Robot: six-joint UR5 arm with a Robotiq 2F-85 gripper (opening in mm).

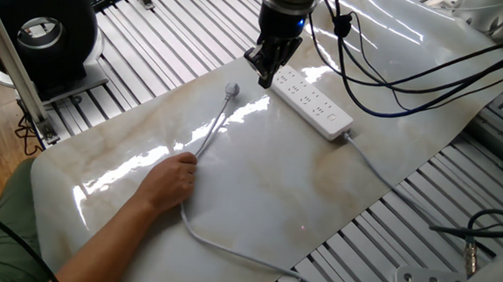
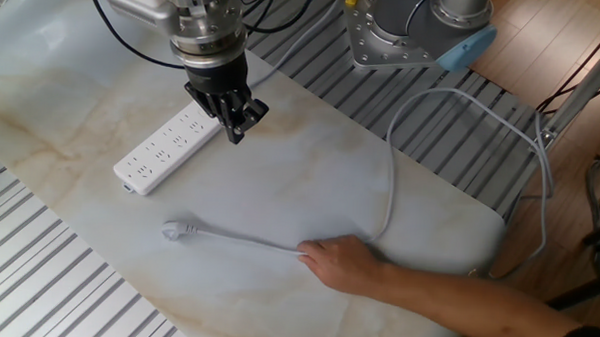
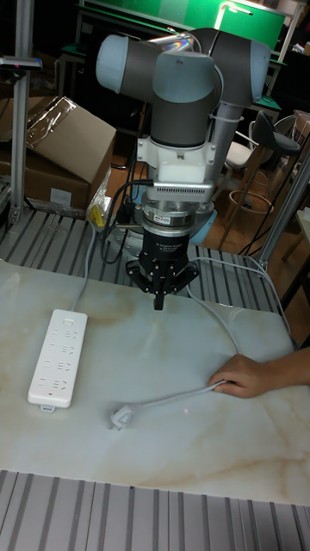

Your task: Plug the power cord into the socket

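Observation:
The power cord (image 1: 212,135) lies on the marble table, its small grey plug (image 1: 231,90) (image 2: 175,230) (image 3: 120,417) resting flat. A person's hand (image 1: 172,178) (image 2: 342,262) (image 3: 243,376) grips the cable further back. The socket (image 1: 311,99) (image 2: 166,149) (image 3: 56,357), a long white power strip, lies flat beside it. My gripper (image 1: 265,79) (image 2: 236,134) (image 3: 159,301) hangs above the table near one end of the strip, pointing down, shut with nothing in it. It is well apart from the plug.
The strip's white lead (image 1: 368,161) runs off the table edge. Thick black cables (image 1: 395,75) hang from the arm. A black round device (image 1: 40,27) stands off the table. A cardboard box (image 3: 65,146) sits behind the arm.

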